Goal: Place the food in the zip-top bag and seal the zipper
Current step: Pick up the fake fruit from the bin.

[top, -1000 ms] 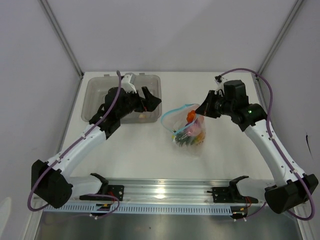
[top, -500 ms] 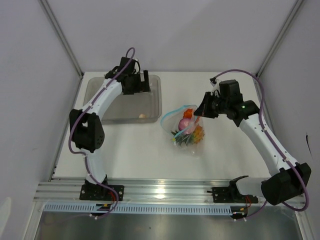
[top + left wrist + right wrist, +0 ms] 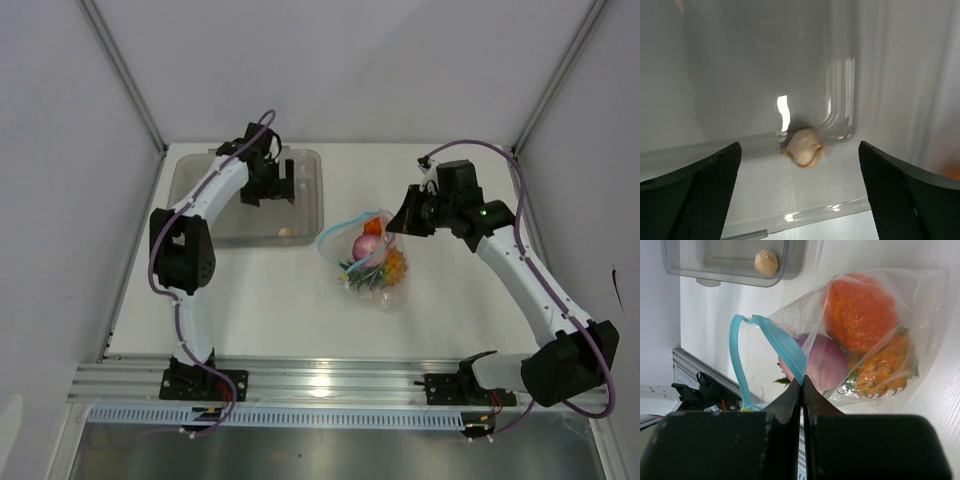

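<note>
clear crinkly bag, blue zipper agape

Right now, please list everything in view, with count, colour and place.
table: one, white, under everything
tray: one, grey translucent, far left of table
bulb: one, beige, in tray
zip-top bag: one, clear, middle of table
zipper: one, light blue, along bag mouth
orange: one, orange, inside bag
onion: one, purple-red, inside bag
pineapple: one, orange-yellow, inside bag
left gripper: one, black, open over tray
right gripper: one, black, shut on zipper
</note>
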Motion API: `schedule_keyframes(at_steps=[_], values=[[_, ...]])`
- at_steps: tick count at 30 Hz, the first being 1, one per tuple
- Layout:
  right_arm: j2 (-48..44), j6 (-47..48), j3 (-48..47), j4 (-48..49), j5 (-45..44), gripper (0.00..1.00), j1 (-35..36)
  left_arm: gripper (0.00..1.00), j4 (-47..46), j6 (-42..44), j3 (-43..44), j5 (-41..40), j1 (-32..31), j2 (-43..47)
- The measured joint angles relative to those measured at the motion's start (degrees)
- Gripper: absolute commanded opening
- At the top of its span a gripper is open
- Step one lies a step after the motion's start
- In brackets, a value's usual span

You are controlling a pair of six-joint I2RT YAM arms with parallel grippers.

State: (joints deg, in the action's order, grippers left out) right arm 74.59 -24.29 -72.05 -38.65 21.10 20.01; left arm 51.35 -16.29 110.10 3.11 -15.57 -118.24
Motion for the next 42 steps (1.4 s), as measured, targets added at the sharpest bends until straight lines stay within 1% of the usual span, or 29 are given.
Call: schedule_keyframes(at_steps=[3,5,8,11,15,19,24,26,27,32,35,36,38,39,40,41,42], values=[[0.00,-0.02,0.00,0.09,0.02,0.00,0.00,0.99,-1.86,-1.40,-10.78,-2.29,-0.59,2.60],[0.00,-0.04,0.00,0.26,0.17,0.00,0.00,0.99,-3.10,-2.64,-16.50,-3.63,-1.09,4.02],[-0.02,-0.13,0.00,0.76,0.52,0.00,0.00,0.99,-4.66,-5.07,-22.16,-5.64,-2.01,5.51],[-0.15,-0.55,0.00,1.27,0.98,0.00,0.00,0.98,-7.26,-7.21,-23.71,-6.47,-2.62,5.75],[-0.52,-0.74,0.00,1.38,1.44,0.00,0.00,0.95,-10.60,-8.79,-23.87,-6.49,-3.06,5.75],[-1.03,-0.74,0.00,1.31,1.46,0.00,0.00,0.95,-12.44,-10.19,-23.87,-6.43,-3.56,5.75],[-1.64,-0.72,0.00,1.27,1.46,0.00,0.00,0.88,-14.80,-11.21,-25.49,-6.49,-4.72,5.75],[-1.75,-0.72,0.00,1.25,1.46,0.00,0.00,0.87,-15.21,-11.43,-26.80,-6.47,-5.05,5.75],[-1.77,-0.72,0.00,1.25,1.46,0.00,0.00,0.84,-15.28,-11.69,-27.19,-6.45,-5.11,5.75],[-1.79,-0.72,0.00,1.25,1.44,0.00,0.00,0.80,-16.83,-11.78,-28.83,-6.62,-5.25,5.75],[-1.79,-0.72,0.00,1.25,1.46,0.00,0.00,0.72,-17.57,-12.17,-29.92,-6.64,-5.25,5.75],[-1.79,-0.72,0.00,1.25,1.46,0.00,0.00,0.65,-17.70,-12.24,-30.12,-6.64,-5.27,5.75],[-1.79,-0.72,0.04,1.25,1.46,0.00,0.00,0.56,-17.79,-12.44,-30.18,-6.69,-5.27,5.75],[-1.79,-0.72,0.04,1.25,1.46,0.00,0.00,0.49,-17.84,-12.44,-30.18,-6.75,-5.27,5.75],[-1.79,-0.72,0.04,1.25,1.46,0.00,0.00,0.45,-17.84,-12.57,-30.18,-6.91,-5.27,5.75],[-1.81,-0.72,0.04,1.25,1.44,0.00,0.00,0.40,-17.84,-12.41,-30.18,-6.99,-5.27,5.75],[-1.81,-0.72,0.04,1.27,1.44,0.00,0.00,0.36,-17.86,-12.39,-30.18,-7.02,-5.27,5.75]])
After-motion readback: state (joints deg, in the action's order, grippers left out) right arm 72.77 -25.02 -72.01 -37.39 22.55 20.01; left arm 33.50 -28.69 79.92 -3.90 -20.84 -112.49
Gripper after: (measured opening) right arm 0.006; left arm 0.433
